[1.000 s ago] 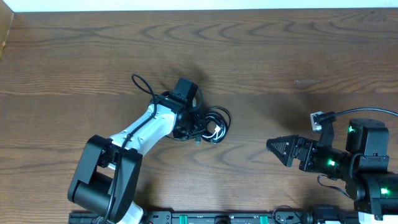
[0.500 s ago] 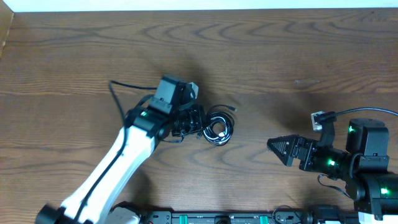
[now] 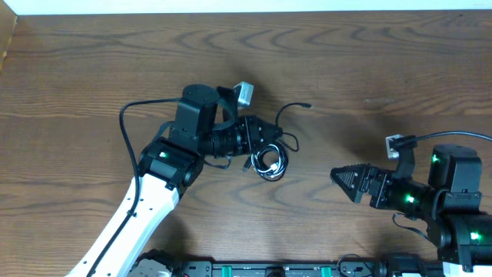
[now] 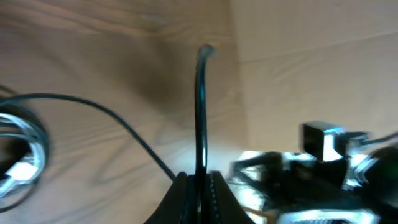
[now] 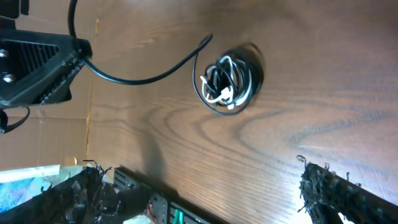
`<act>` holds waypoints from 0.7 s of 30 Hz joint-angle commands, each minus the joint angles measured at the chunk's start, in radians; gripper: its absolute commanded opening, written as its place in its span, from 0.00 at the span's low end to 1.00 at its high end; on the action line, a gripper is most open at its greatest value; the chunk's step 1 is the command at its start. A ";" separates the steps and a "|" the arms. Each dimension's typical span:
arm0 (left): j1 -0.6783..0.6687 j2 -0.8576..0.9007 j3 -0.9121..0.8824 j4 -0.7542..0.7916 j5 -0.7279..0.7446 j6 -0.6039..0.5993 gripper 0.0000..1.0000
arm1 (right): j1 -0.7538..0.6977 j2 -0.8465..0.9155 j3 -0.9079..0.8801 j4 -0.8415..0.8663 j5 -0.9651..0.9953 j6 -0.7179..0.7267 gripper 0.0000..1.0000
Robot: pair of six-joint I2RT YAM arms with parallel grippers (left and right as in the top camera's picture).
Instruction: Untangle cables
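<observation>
A small coiled bundle (image 3: 269,161) of black cords and a short white cord lies on the wooden table (image 3: 369,61). My left gripper (image 3: 264,134) hovers just above-left of the bundle, shut on one black cord (image 3: 290,109) whose free end points right. In the left wrist view the jaws (image 4: 199,194) pinch this cord (image 4: 201,112), with the bundle (image 4: 18,152) at the left edge. My right gripper (image 3: 346,183) is open and empty, right of the bundle. The right wrist view shows the bundle (image 5: 229,78), the pulled cord (image 5: 149,73) and my wide-open right fingers (image 5: 205,193).
A thick black arm cable (image 3: 134,131) loops off the left arm. The right arm's body (image 3: 450,192) sits at the lower right. A rail (image 3: 277,269) runs along the front table edge. A white wall strip (image 3: 246,6) borders the far edge.
My left arm has swung right and risen, drawing one black cord's end out of the bundle toward the right. The bundle shifted slightly. The right arm has not moved.
</observation>
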 commanded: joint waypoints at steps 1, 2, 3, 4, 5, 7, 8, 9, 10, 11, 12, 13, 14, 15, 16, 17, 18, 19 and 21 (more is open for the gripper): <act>-0.001 -0.011 0.027 0.059 0.085 -0.172 0.08 | 0.017 -0.001 -0.005 0.030 -0.034 0.003 0.99; -0.001 -0.011 0.027 0.080 0.089 -0.193 0.08 | 0.017 -0.001 -0.005 0.043 -0.033 -0.009 0.99; -0.002 -0.011 0.027 0.110 0.094 -0.228 0.07 | 0.017 -0.001 -0.005 0.063 -0.033 -0.046 0.99; -0.002 -0.011 0.027 0.133 0.097 -0.256 0.07 | 0.017 -0.001 -0.005 0.080 -0.033 -0.092 0.99; -0.002 -0.011 0.027 0.159 0.100 -0.293 0.07 | 0.017 -0.001 -0.005 0.094 -0.033 -0.136 0.99; -0.002 -0.011 0.027 0.215 0.101 -0.365 0.08 | 0.017 -0.001 -0.005 0.111 -0.034 -0.180 0.99; -0.002 -0.011 0.027 0.248 0.108 -0.401 0.07 | 0.018 -0.001 -0.005 0.122 -0.034 -0.187 0.99; -0.002 -0.011 0.027 0.287 0.115 -0.436 0.08 | 0.019 -0.001 -0.005 0.137 -0.034 -0.187 0.99; -0.002 -0.011 0.027 0.329 0.118 -0.472 0.07 | 0.023 -0.001 -0.005 0.156 -0.034 -0.187 0.99; -0.003 -0.011 0.027 0.376 0.118 -0.514 0.07 | 0.030 -0.001 -0.005 0.179 -0.035 -0.187 0.99; -0.003 -0.011 0.027 0.430 0.119 -0.557 0.07 | 0.039 -0.001 -0.005 0.202 -0.038 -0.187 0.99; -0.005 -0.011 0.027 0.487 0.119 -0.597 0.08 | 0.049 -0.001 -0.005 0.225 -0.038 -0.186 0.99; -0.008 -0.011 0.027 0.544 0.120 -0.632 0.07 | 0.060 0.001 -0.005 0.249 -0.038 -0.185 0.99; -0.013 -0.011 0.027 0.600 0.121 -0.668 0.07 | 0.073 0.003 -0.005 0.277 -0.037 -0.178 0.99; -0.018 -0.011 0.027 0.649 0.121 -0.703 0.07 | 0.085 0.006 -0.005 0.305 -0.037 -0.172 0.99; -0.025 -0.011 0.027 0.694 0.121 -0.737 0.07 | 0.098 0.012 -0.005 0.335 -0.036 -0.162 0.99; -0.031 -0.011 0.027 0.734 0.116 -0.770 0.07 | 0.110 0.019 -0.005 0.364 -0.029 -0.150 0.99; -0.038 -0.011 0.027 0.766 0.114 -0.800 0.07 | 0.124 0.027 -0.005 0.392 -0.016 -0.135 0.99; -0.049 -0.011 0.027 0.816 0.106 -0.846 0.07 | 0.150 0.045 -0.005 0.439 0.022 -0.114 0.99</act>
